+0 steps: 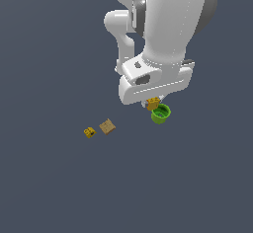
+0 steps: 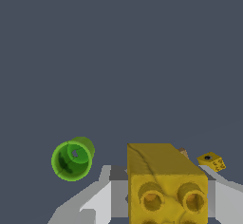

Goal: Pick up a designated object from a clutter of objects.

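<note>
The designated object, a yellow-orange ridged block (image 1: 153, 103), sits between the fingers under the white hand of my gripper (image 1: 152, 101), just beside the green cup (image 1: 160, 114). In the wrist view the block (image 2: 166, 180) fills the space between the two fingers (image 2: 102, 197), with round studs on its near face; my gripper (image 2: 163, 190) is shut on it and holds it above the floor. The green cup (image 2: 72, 159) shows from above, apart from the block. The yellow piece with a dark hole (image 2: 211, 161) and a sliver of the tan tile (image 2: 183, 152) lie beyond.
The tan square tile (image 1: 107, 126) and the yellow piece with a hole (image 1: 89, 132) lie on the dark floor toward the exterior view's left. The arm's white body (image 1: 163, 24) hangs over the cup area.
</note>
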You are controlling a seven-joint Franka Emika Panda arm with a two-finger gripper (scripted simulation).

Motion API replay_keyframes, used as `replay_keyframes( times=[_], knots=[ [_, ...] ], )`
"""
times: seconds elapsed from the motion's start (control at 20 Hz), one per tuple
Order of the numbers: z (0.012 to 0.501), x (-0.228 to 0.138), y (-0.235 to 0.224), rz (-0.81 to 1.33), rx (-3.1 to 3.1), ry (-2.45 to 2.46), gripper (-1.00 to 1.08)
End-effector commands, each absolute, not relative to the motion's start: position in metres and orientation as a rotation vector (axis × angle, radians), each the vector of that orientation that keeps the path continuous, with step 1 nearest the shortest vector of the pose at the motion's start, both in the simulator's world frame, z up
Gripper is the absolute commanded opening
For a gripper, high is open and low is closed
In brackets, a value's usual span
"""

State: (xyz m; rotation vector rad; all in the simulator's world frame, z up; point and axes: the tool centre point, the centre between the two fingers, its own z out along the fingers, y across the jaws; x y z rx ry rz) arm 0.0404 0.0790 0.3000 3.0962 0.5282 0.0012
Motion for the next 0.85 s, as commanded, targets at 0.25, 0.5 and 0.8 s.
replay_keyframes(
  times=[0.25, 0.5, 0.8],
  knots=[
    [0.36, 0.037, 0.09, 0.0, 3.096, 0.528, -1.0],
    [0.381, 0.036, 0.095, 0.0, 3.096, 0.528, -1.0],
    [0.389, 0.037, 0.096, 0.0, 3.096, 0.528, -1.0]
  ],
)
